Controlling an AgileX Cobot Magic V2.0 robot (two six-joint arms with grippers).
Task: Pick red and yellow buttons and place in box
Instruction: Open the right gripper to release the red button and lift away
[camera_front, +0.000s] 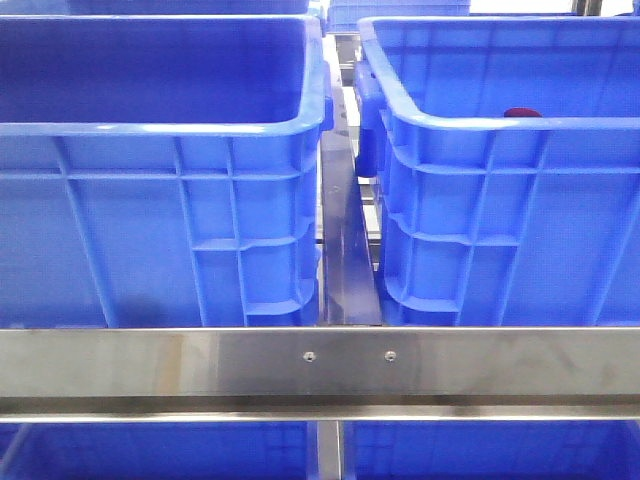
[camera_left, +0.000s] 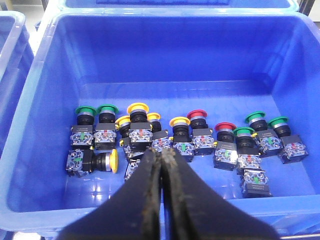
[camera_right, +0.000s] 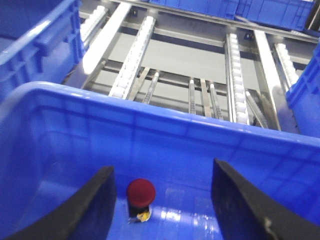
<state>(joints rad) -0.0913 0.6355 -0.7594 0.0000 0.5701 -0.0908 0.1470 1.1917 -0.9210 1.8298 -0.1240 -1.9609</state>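
Left wrist view: green buttons (camera_left: 86, 111) among yellow buttons (camera_left: 138, 108).

The left wrist view shows a crate (camera_left: 45, 165) holding five green-capped buttons (camera_left: 85, 111), five yellow-capped buttons (camera_left: 138, 108) and two red-capped buttons (camera_left: 198, 115). The right wrist view shows one red button (camera_right: 140, 192) in another crate (camera_right: 150, 125).

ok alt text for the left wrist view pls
A shut left gripper hangs over a deep blue crate holding a loose row of push buttons with green, yellow and red caps. One yellow-capped button lies on its side.
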